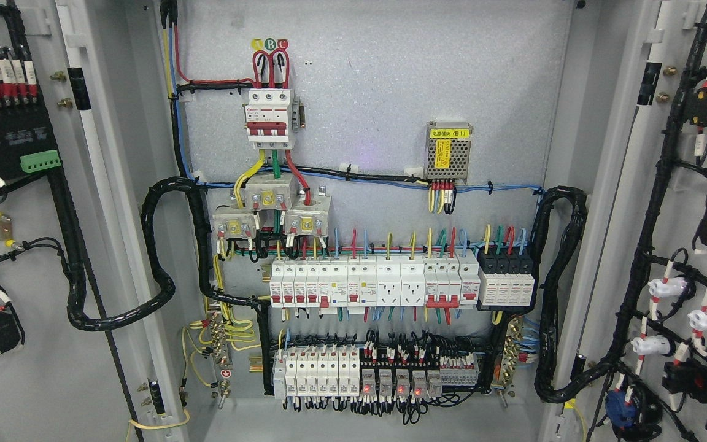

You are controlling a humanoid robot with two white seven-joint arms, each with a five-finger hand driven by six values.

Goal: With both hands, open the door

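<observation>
The grey cabinet (378,92) fills the view, its back panel bare at twelve o'clock. Both doors stand swung wide: the left door (34,380) at nine o'clock, the right door (654,202) at three o'clock, each showing its wired inner face. Thick black cable looms (157,245) loop from each door into the cabinet at about eight and four o'clock. At the centre runs a long row of white breakers (372,283), with a black module block (506,281) touching its three o'clock end. Below, at six o'clock, sits a second row of breakers and relays (378,371). Toward eleven o'clock a three-pole main breaker (269,118) has red levers. At one o'clock hangs a small power supply (448,152) with a yellow label. Neither hand appears, so their state cannot be told.
</observation>
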